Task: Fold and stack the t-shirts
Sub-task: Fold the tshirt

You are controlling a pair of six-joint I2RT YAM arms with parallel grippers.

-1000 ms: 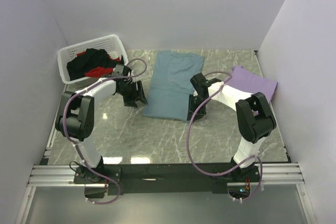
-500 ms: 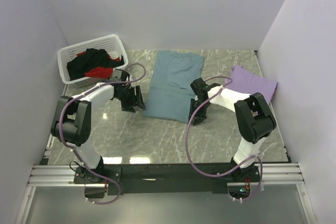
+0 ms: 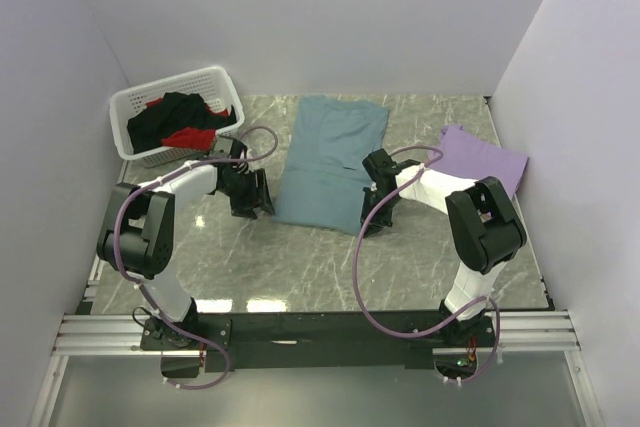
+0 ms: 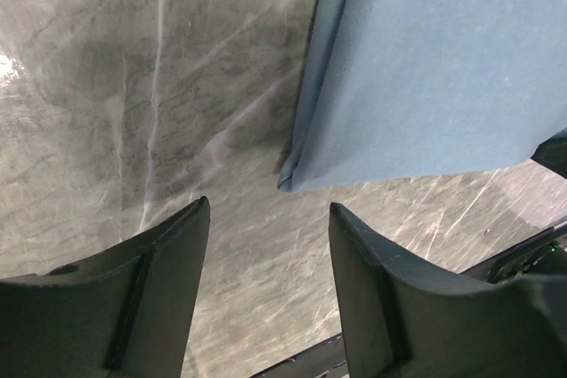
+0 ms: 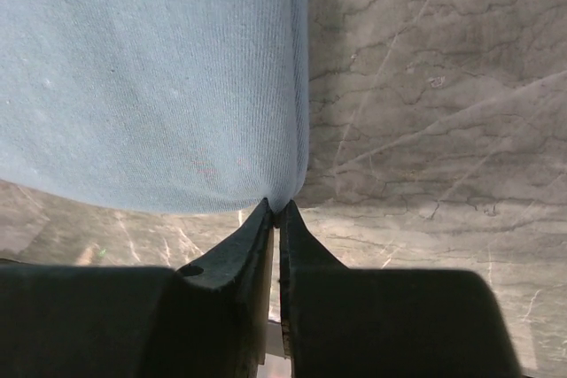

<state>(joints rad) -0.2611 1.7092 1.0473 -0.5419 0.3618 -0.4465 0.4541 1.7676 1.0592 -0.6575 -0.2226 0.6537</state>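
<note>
On the grey marble table [image 3: 300, 257], the right gripper [image 5: 276, 208] is clenched on the near corner of the teal t-shirt [image 5: 151, 68], which spreads away beyond its tips. The left gripper [image 4: 266, 214] gapes with the other near corner just ahead. It should take that corner deeply, then both should lift evenly.
</note>
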